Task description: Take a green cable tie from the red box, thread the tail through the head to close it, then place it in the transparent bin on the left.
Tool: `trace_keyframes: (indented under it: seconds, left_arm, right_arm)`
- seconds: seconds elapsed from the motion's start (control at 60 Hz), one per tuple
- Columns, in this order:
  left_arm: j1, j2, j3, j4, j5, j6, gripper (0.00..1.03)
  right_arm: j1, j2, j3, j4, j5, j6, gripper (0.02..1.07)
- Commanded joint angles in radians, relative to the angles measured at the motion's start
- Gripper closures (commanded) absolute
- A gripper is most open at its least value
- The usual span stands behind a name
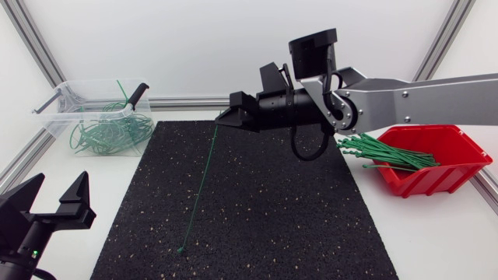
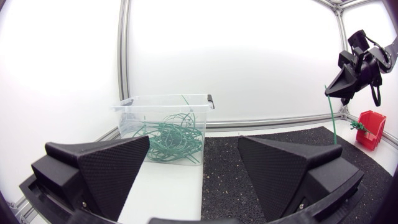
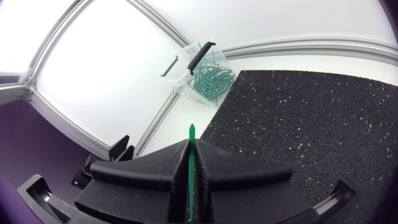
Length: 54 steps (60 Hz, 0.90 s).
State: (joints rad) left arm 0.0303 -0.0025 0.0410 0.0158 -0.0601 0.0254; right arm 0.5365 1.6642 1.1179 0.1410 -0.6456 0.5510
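1. White table (image 1: pixel 436 233) holds a black speckled rubber mat (image 1: pixel 257 210).
2. The right black gripper (image 1: pixel 220 117) hangs high above the mat. Its fingers are pressed together on one long, thin green cable tie (image 1: pixel 201 190).
3. The tie hangs down from those fingers, and its low end reaches the mat.
4. The left black gripper (image 1: pixel 58 185) has its fingers spread wide.
5. The clear plastic bin (image 1: pixel 54 117) sits ahead of the left fingers, with looped green ties (image 1: pixel 109 128) inside.
6. The red plastic box (image 1: pixel 436 180) sits well behind the right fingers, with a bunch of green ties (image 1: pixel 385 152) poking out.
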Motion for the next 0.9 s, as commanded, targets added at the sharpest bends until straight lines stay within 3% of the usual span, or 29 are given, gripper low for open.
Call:
trace_keyframes:
  seconds: [0.0, 0.133, 0.45, 0.517, 0.6, 0.683, 0.75, 0.883]
  left_arm:
    - [-0.001, -0.01, -0.039, -0.017, -0.003, -0.015, 0.04]
    - [-0.004, -0.01, -0.039, -0.017, -0.003, -0.015, 0.04]
    - [-0.006, -0.01, -0.039, -0.017, -0.003, -0.015, 0.04]
    - [-0.007, -0.01, -0.039, -0.019, -0.003, -0.015, 0.04]
    - [-0.007, -0.01, -0.039, -0.019, -0.003, -0.015, 0.04]
    - [-0.007, -0.01, -0.039, -0.019, -0.003, -0.015, 0.04]
    - [-0.007, -0.01, -0.039, -0.02, -0.003, -0.015, 0.04]
    - [-0.007, -0.01, -0.039, -0.02, -0.003, -0.015, 0.04]
  right_arm:
    - [-0.023, 0.026, -0.059, 0.065, 0.017, 0.029, 1.01]
    - [-0.049, 0.014, -0.144, 0.129, 0.072, -0.014, 1.01]
    - [-0.139, -0.073, -0.303, 0.12, 0.127, -0.14, 1.01]
    - [-0.144, -0.098, -0.32, 0.092, 0.147, -0.174, 0.87]
    - [-0.147, -0.129, -0.339, 0.042, 0.179, -0.227, 0.56]
    - [-0.148, -0.17, -0.359, 0.012, 0.212, -0.266, 0.54]
    - [-0.148, -0.202, -0.359, -0.023, 0.231, -0.293, 0.41]
    - [-0.115, -0.3, -0.343, -0.104, 0.325, -0.393, 0.3]
